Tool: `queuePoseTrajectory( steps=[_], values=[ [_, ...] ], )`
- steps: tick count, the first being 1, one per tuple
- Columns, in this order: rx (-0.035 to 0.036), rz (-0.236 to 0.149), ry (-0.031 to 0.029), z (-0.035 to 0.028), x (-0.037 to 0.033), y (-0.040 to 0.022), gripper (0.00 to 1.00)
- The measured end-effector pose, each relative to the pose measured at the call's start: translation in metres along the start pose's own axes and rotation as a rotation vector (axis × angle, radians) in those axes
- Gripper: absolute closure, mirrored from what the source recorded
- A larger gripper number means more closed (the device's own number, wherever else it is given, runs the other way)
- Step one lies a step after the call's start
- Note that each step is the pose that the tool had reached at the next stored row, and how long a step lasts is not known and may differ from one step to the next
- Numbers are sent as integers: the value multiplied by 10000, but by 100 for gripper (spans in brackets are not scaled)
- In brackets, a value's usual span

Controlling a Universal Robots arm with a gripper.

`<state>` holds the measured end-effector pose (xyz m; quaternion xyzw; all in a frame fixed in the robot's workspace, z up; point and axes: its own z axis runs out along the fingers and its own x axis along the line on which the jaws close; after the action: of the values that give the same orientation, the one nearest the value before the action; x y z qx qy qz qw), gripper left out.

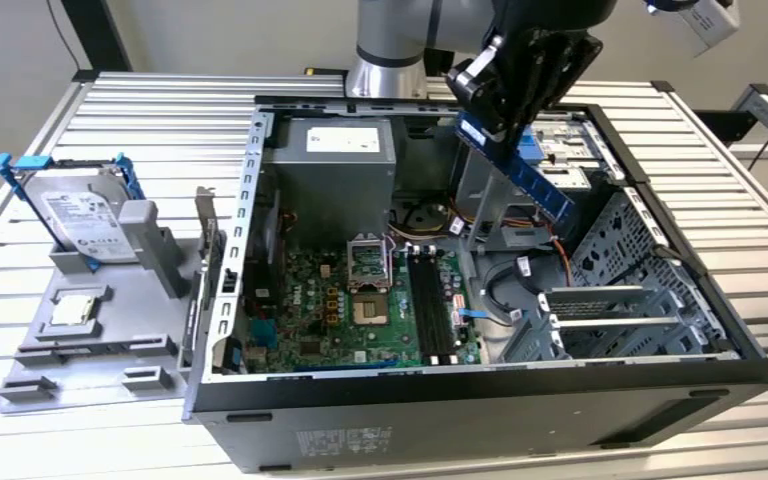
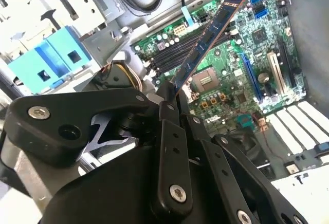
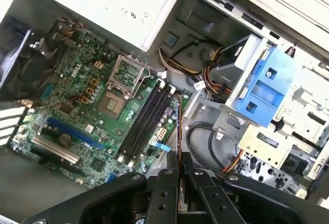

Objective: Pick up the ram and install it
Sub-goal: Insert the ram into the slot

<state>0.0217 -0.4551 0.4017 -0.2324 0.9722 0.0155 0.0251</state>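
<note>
Black pincer [image 1: 491, 105] clenched on long bluish ram stick [image 1: 528, 172]. Stick hangs tilted over open black computer case [image 1: 464, 420], to one side of empty black memory slots [image 1: 427, 295], likely for lining up.

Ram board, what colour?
Blue; the ram shows it best in the exterior view.
</note>
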Motion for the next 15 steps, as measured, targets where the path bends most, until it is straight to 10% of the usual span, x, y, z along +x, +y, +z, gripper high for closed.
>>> queuePoseTrajectory(
  steps=[15],
  values=[
    [172, 2297, -22, 0, 0, 0, 100]
  ],
)
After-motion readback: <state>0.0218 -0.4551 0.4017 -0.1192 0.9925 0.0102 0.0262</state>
